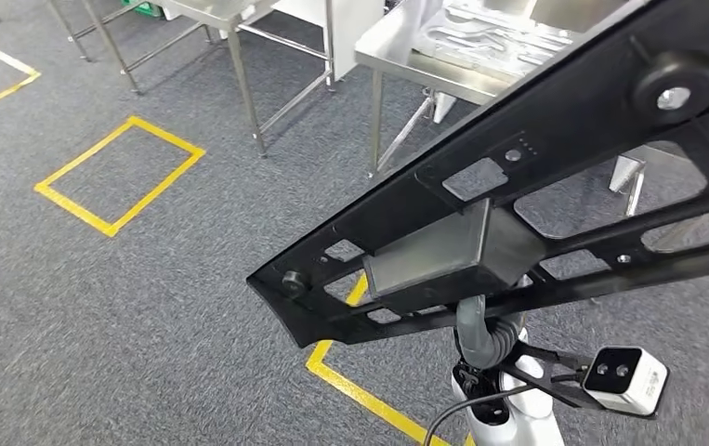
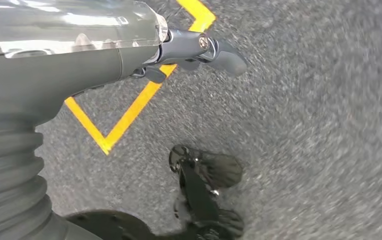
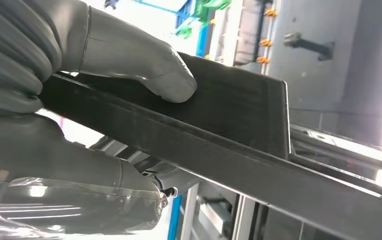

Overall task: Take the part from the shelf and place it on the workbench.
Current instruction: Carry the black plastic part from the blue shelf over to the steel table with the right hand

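A long black frame-like part (image 1: 518, 195) with cut-outs and a boxy middle section slants across the head view, lifted above the floor. My right hand (image 3: 83, 50) grips it, a thick grey thumb (image 3: 163, 75) pressing on one face of the black part (image 3: 239, 115) and the other fingers (image 3: 78, 170) under it. In the head view the right wrist (image 1: 483, 333) shows just below the part. The steel workbench (image 1: 397, 58) stands beyond, at the upper middle, with pale moulded parts on it. My left hand (image 2: 128, 55) hangs over the carpet and holds nothing.
Grey carpet with yellow tape rectangles (image 1: 118, 175) at the left and a tape corner (image 1: 332, 367) under the part. Steel table legs (image 1: 246, 84) stand at the upper left. Tape also crosses the floor (image 2: 128, 115) below the left hand.
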Motion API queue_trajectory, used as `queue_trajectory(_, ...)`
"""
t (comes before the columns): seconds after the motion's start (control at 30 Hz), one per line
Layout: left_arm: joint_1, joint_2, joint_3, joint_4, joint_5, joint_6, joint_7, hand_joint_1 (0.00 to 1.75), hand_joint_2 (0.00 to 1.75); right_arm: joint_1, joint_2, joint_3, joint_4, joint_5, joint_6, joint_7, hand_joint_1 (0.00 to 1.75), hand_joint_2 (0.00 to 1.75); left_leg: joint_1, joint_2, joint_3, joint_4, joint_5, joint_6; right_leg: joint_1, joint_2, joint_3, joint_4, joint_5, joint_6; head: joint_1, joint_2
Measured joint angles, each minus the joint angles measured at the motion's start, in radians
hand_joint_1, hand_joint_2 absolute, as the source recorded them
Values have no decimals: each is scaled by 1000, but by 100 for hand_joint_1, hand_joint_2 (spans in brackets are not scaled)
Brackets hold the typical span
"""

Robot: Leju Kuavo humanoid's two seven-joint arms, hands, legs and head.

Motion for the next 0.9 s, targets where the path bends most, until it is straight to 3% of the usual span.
queue_trajectory(0.07, 5, -1, 3, 0, 1, 2, 0, 0, 175, 0, 0, 2, 5, 0, 1, 0, 175, 175, 1, -17, -58, 113, -39, -4, 2, 26, -1, 2, 0, -2, 0, 0)
queue_trajectory(0.1, 7, -1, 4, 0, 2, 3, 0, 0, 175, 0, 0, 3, 8, 0, 1, 0, 175, 175, 1, -20, -67, 123, -29, -4, 2, 41, -2, 4, 0, -2, 0, 0)
queue_trajectory(0.17, 8, -1, 5, 0, 2, 4, 0, 0, 175, 0, 0, 3, 11, 0, 1, 0, 175, 175, 2, -32, -30, 29, 42, -1, 2, 69, 0, 9, -2, 1, 0, 0)
queue_trajectory(0.23, 8, -1, 6, 0, 2, 5, 0, 0, 175, 0, 0, 3, 13, -1, 1, 0, 175, 175, 5, -74, 24, -98, 96, 5, 2, 93, -3, 17, -6, 10, 0, 0)
queue_trajectory(0.3, 8, -1, 8, 0, 2, 5, 2, 0, 175, -1, 0, 4, 15, -2, 1, 0, 175, 175, 4, -98, 44, -144, 101, 15, 0, 113, -11, 21, -5, 22, 0, 0)
queue_trajectory(0.37, 5, -2, 8, 0, 3, 6, 4, 0, 175, 0, 0, 5, 15, -3, 1, 0, 175, 175, 3, -79, 47, -151, 105, 27, -3, 132, -16, 20, -1, 36, 0, 0)
queue_trajectory(0.43, 2, -4, 8, 0, 3, 7, 3, 0, 175, -1, -1, 5, 15, -3, 1, 0, 175, 175, 6, -55, 51, -161, 111, 41, 1, 99, -34, 52, -22, 44, 0, 0)
queue_trajectory(0.5, 3, -5, 9, 0, 3, 6, 2, 0, 175, -2, -1, 5, 15, -3, 0, 0, 175, 175, 4, -30, 53, -166, 113, 51, 3, 34, -88, 162, -80, 48, 0, 0)
queue_trajectory(0.53, 4, -5, 9, 0, 3, 5, 2, 0, 175, -2, -1, 5, 15, -3, 0, 0, 175, 175, 1, -16, 53, -166, 112, 53, 2, 14, -124, 231, -109, 50, 0, 0)
queue_trajectory(0.57, 6, -5, 9, 0, 4, 5, 2, 0, 175, -2, -1, 5, 16, -3, 0, 0, 175, 175, 0, -2, 53, -165, 110, 54, 0, 4, -151, 283, -125, 52, 0, 0)
queue_trajectory(0.6, 7, -5, 9, 0, 4, 4, 2, 0, 175, -1, -2, 5, 17, -3, -1, 0, 175, 175, -1, 11, 53, -165, 108, 54, -1, -1, -162, 303, -123, 53, 0, 0)
queue_trajectory(0.63, 6, -4, 9, 0, 4, 3, 2, 0, 175, -1, -2, 5, 17, -3, -1, 0, 175, 175, -2, 24, 55, -165, 106, 53, -2, -5, -151, 282, -102, 52, 0, 0)
queue_trajectory(0.67, 5, -5, 9, 0, 4, 2, 2, 0, 175, -2, -2, 5, 18, -3, -1, 0, 175, 175, -2, 35, 59, -165, 104, 51, -2, -14, -119, 222, -68, 50, 0, 0)
queue_trajectory(0.73, 3, -6, 9, 0, 4, 1, 1, 0, 175, -3, -2, 5, 18, -2, -2, 0, 175, 175, -6, 55, 68, -164, 96, 43, 5, -64, -41, 78, -15, 38, 0, 0)
queue_trajectory(0.8, 2, -7, 9, 0, 4, 0, 0, 0, 175, -5, -2, 5, 17, -1, -2, 0, 175, 175, -10, 72, 74, -164, 90, 33, 16, -92, -11, 18, -5, 27, 0, 0)
queue_trajectory(0.87, 1, -7, 9, 0, 4, 0, 0, 0, 175, -6, -2, 5, 17, 0, -4, 0, 175, 175, -12, 92, 80, -165, 84, 23, 17, -67, -13, 15, -4, 19, 0, 0)
queue_trajectory(0.9, 0, -7, 9, 0, 3, 0, 0, 0, 175, -6, -2, 5, 16, 0, -5, 0, 175, 175, -11, 86, 81, -161, 77, 17, 14, -54, -11, 11, -2, 14, 0, 0)
